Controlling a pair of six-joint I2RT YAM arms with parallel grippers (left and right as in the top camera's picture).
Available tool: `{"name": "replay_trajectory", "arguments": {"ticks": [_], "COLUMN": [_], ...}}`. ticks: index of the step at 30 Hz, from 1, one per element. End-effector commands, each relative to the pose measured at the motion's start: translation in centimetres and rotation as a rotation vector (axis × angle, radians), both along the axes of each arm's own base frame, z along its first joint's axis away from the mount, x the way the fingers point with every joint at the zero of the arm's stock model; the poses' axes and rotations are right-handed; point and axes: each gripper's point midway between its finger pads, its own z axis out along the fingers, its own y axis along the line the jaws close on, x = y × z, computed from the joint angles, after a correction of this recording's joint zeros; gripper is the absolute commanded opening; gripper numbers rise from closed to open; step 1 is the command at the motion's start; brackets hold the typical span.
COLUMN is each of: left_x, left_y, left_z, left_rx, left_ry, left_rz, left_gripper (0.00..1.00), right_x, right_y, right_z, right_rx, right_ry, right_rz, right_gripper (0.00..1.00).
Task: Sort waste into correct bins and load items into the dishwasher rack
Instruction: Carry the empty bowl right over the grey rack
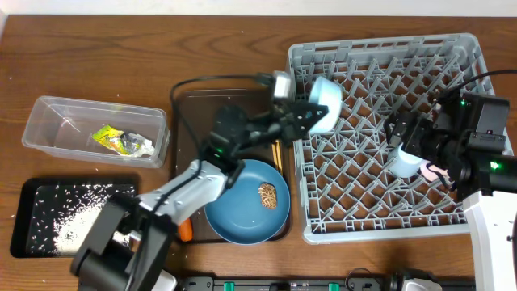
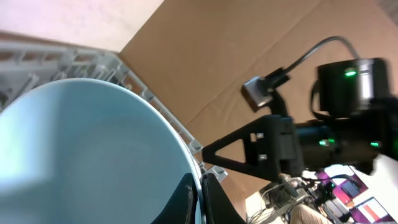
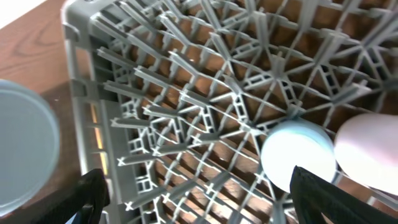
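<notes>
Nearest the left wrist lens, the white bowl fills most of the view. Its rim runs down between the two fingers of the left hand, which I record as clamped on that rim. Overhead, the bowl is held tilted on edge, raised over the left wall of the dishwasher rack, toward its far-left corner. The rack occupies the right half of the counter.

Right hand: jaws stand wide apart over the rack lattice, gripping nothing. Below it, the light-blue cup and the pink cup sit side by side among the pegs, toward the rack's right side at mid-depth. I cannot tell whether they touch.

Centre of counter: the dark serving tray carries the blue plate at its near-right corner. The brown food lump lies on the plate. A thin wooden sliver by the tray's right wall, just beside the rack, I take for the chopsticks; most of it is hidden by the left arm. The carrot shows as a small orange tip at the tray's near edge, beside that arm.

Left side of counter: the clear tub holds the yellow-green wrapper with white tissue. Toward the near-left corner, the black tray holds the rice grains, heaped near its middle and scattered across the rest.
</notes>
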Motion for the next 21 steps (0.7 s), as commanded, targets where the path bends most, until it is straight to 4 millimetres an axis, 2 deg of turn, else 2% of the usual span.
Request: {"name": "replay_trajectory", "arguments": {"ticks": [1, 9, 17, 21], "left_x": [0.8, -0.5, -3.4, -3.1], "left_y": [-1.0, -2.7, -5.2, -5.2], "left_z": [-0.5, -1.1, -1.9, -2.1], "left_rx": [-0.006, -0.012, -0.027, -0.055], "left_ry": [0.010, 0.053, 0.175, 0.263], "left_rz": [0.069, 0.043, -0.041, -0.019], "left_gripper": [0.06, 0.06, 0.06, 0.07], "right_x": [0.1, 0.1, -0.2, -0.4], "right_y": [-0.9, -0.9, -1.0, -1.2], "right_z": [0.5, 0.5, 0.2, 0.0], "right_rx": [-0.026, -0.025, -0.035, -0.045], "right_ry": [-0.010, -0.007, 0.010, 0.021], "right_rz": [-0.038, -0.038, -0.037, -0.045], "right_gripper": [0.90, 0.90, 0.91, 0.91]}}
